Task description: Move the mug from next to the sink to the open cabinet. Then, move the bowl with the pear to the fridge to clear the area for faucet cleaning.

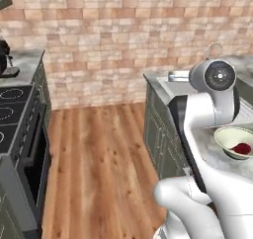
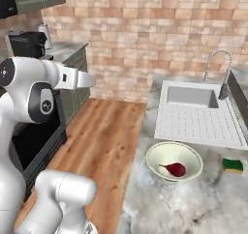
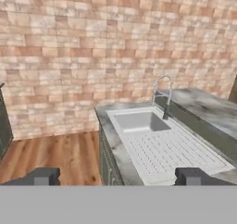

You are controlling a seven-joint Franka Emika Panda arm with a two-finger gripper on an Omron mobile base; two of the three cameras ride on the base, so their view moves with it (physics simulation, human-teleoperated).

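Observation:
The cream bowl (image 2: 174,158) sits on the grey marble counter in front of the sink's draining board, and the dark red pear (image 2: 176,169) lies inside it. Both also appear at the right edge of the left base view: bowl (image 1: 232,137), pear (image 1: 242,148). The white sink (image 3: 138,121) and the steel faucet (image 3: 164,96) lie ahead in the hand view. My gripper (image 3: 120,177) is open, held well back from the counter, with nothing between its fingertips (image 3: 44,176). The mug, the open cabinet and the fridge are out of view.
A yellow-green sponge (image 2: 233,165) lies on the counter to the right of the bowl. A stove (image 1: 12,114) and a coffee machine (image 2: 26,42) stand across the wooden floor (image 2: 104,141). A brick wall closes the far end.

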